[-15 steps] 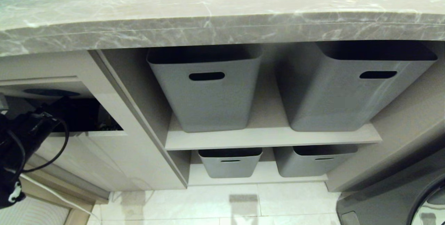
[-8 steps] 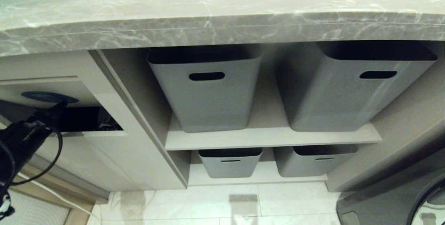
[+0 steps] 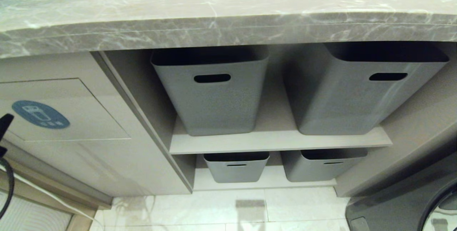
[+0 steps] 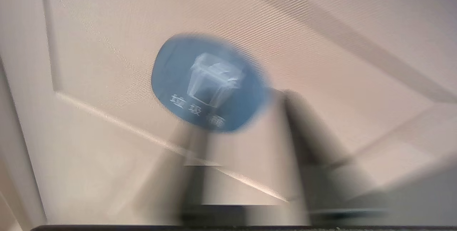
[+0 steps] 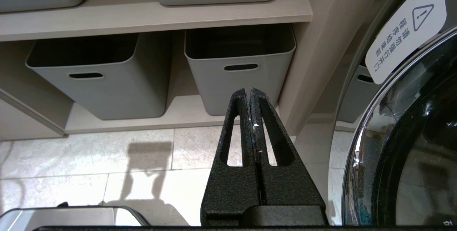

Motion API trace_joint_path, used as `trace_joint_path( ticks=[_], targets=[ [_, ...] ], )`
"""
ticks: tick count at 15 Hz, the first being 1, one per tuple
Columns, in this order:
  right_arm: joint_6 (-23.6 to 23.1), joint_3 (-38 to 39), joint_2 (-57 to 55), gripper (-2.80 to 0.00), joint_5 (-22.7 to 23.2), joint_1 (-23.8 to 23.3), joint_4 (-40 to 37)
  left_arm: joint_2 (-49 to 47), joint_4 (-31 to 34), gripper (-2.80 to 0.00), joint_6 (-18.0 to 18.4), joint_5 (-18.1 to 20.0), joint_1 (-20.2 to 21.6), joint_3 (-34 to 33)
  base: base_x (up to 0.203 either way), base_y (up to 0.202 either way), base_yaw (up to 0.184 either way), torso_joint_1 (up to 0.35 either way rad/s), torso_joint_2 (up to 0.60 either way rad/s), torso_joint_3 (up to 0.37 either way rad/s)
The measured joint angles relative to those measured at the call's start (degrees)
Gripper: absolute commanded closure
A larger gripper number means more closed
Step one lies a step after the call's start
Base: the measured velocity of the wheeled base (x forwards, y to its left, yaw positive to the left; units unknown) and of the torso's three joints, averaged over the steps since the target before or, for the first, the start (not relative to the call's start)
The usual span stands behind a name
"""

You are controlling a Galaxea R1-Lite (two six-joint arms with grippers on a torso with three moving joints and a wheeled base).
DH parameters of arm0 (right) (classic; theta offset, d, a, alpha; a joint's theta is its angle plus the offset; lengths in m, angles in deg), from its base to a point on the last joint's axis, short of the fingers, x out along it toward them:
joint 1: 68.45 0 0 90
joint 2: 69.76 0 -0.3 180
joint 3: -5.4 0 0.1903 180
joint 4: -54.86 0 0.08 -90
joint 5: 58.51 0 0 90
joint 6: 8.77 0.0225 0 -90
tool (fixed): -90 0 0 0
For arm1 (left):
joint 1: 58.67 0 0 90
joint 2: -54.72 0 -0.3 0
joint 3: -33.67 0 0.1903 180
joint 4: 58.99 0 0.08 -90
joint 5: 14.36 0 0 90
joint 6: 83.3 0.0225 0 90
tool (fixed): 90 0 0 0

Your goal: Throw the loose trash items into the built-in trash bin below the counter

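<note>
- The surface (image 3: 228, 6), a grey marble-patterned slab with pale veins and a thick front edge, is seen across the top of the head view; no loose trash items are seen on the visible part of it or anywhere else in the views.
- The built-in trash bin (image 3: 64, 109) is set in the beige cabinet front below the surface, at the left of the head view.
- Its rectangular flap is seen lying flush with the cabinet front, and a blue oval sticker (image 3: 40, 114) with a white bin icon is borne on it.
- The left claw (image 4: 246, 152) is seen only as a dark tip at the left edge of the head view, just beside the sticker.
- In the left wrist view its fingers (image 4: 303, 131) are smeared by blur in front of the flap; a gap shows between them and nothing is seen held there, but how wide they stand cannot be told.
- The right claw (image 5: 250, 95) is pressed fully together and empty, pointed toward the lower grey baskets (image 5: 239, 66) over the tiled floor (image 5: 107, 159).
- Four grey baskets with slot handles are stood on two shelves to the right of the bin.
</note>
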Motion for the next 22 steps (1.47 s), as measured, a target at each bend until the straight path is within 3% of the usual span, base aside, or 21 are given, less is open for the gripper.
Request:
trace_joint_path(
  ticks=[2, 4, 7, 9, 11, 13, 16, 19, 22],
  targets=[
    [0.0, 0.0, 0.0, 0.0, 0.0, 0.0, 0.0, 10.5, 7.2, 0.0, 2.6, 0.7, 0.2, 0.7, 0.0, 0.0, 0.0, 0.0, 0.0, 0.0],
    [0.0, 0.0, 0.0, 0.0, 0.0, 0.0, 0.0, 22.0, 19.1, 0.0, 7.9, 2.7, -0.4, 3.8, 0.0, 0.0, 0.0, 0.0, 0.0, 0.0],
    [0.0, 0.0, 0.0, 0.0, 0.0, 0.0, 0.0, 39.2, 43.2, 0.0, 21.4, 5.5, -5.9, 7.0, 0.0, 0.0, 0.0, 0.0, 0.0, 0.0],
    [0.0, 0.0, 0.0, 0.0, 0.0, 0.0, 0.0, 48.9, 57.1, 0.0, 30.5, 5.6, -9.9, 5.0, 0.0, 0.0, 0.0, 0.0, 0.0, 0.0],
    [0.0, 0.0, 0.0, 0.0, 0.0, 0.0, 0.0, 54.7, 60.4, 0.0, 36.1, 4.1, -12.6, -2.3, 0.0, 0.0, 0.0, 0.0, 0.0, 0.0],
    [0.1, 0.0, 0.0, 0.0, -0.2, 0.0, 0.0, 57.0, 63.8, 0.0, 37.6, 0.8, -16.4, -6.2, 0.0, 0.0, 0.0, 0.0, 0.0, 0.0],
    [0.1, 0.0, 0.0, 0.0, -0.2, 0.0, 0.0, 58.3, 74.8, 0.0, 37.6, -5.2, -19.6, -7.3, 0.0, 0.0, 0.0, 0.0, 0.0, 0.0],
    [0.2, 0.0, 0.0, 0.0, -0.2, 0.0, 0.0, 59.9, 77.9, 0.0, 34.2, -12.4, -24.7, -7.4, 0.0, 0.0, 0.0, 0.0, 0.0, 0.0],
    [0.3, 0.0, 0.0, 0.0, -0.3, 0.0, 0.0, 67.8, 82.3, 0.0, 32.2, -12.8, -26.1, -7.4, 0.0, 0.0, 0.0, 0.0, 0.0, 0.0]
  ],
)
